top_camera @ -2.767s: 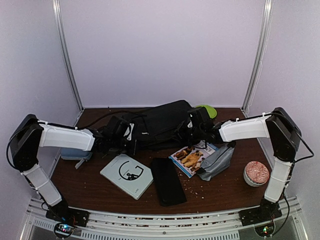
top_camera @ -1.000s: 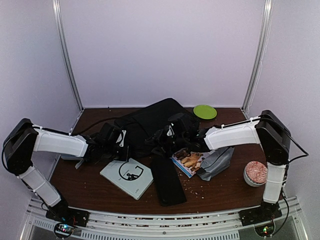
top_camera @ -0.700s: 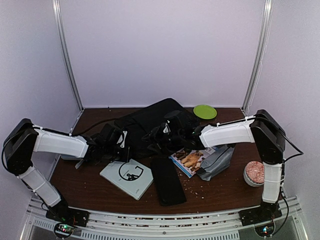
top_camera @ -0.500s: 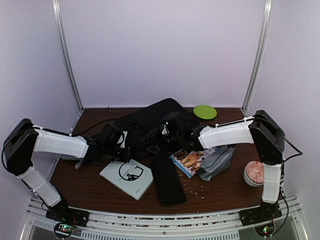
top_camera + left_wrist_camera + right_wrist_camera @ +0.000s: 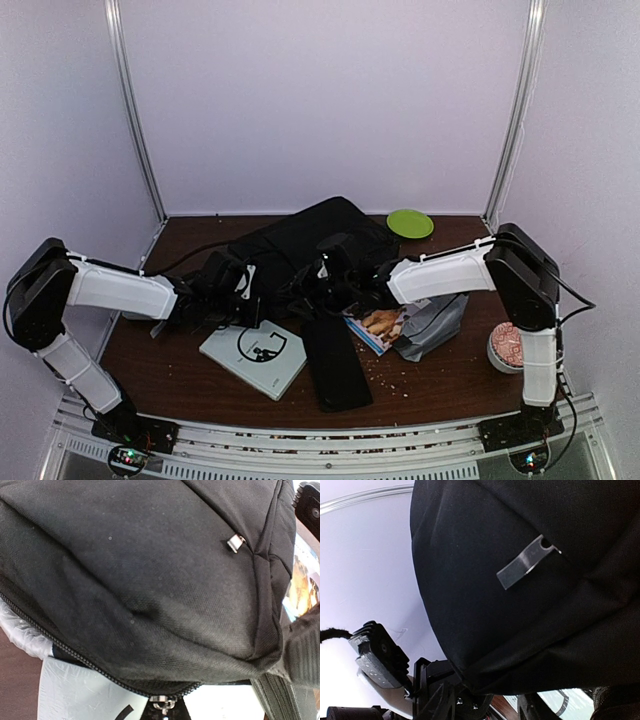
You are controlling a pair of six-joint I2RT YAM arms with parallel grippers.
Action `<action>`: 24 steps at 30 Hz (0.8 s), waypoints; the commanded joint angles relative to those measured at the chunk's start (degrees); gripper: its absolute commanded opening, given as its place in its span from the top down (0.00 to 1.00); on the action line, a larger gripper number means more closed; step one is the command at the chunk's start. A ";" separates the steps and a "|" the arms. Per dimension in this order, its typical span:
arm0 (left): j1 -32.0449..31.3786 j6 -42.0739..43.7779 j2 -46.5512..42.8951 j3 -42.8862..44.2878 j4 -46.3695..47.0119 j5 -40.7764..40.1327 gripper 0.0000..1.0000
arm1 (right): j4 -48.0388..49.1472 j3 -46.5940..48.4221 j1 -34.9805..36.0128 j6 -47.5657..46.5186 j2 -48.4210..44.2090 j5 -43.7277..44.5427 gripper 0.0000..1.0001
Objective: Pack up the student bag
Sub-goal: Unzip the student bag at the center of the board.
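Leaning inward (forearms low), both arms (image 5: 120, 288) (image 5: 445, 275) flank the student bag (image 5: 310, 235).

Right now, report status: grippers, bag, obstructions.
Grippers: left gripper and right gripper against the student bag, near edge; grip hidden by fabric. Just in front: white book and black case.

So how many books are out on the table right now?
2: the white book front left, beside the student bag; the photo-cover book right of the slim black case. The bag may hide more.
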 commanded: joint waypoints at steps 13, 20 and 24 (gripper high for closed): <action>-1.33 0.42 -1.60 -0.82 1.20 -0.25 1.00 | 2.40 2.38 -0.88 0.77 1.60 3.32 0.95; -1.42 0.43 -2.11 -0.43 0.01 -1.59 1.00 | 0.26 -1.64 -2.09 -4.02 -3.34 4.03 1.00; -1.33 0.91 -2.22 0.08 -1.30 -2.71 1.00 | -1.42 -6.84 -4.18 -7.48 -8.23 5.03 1.00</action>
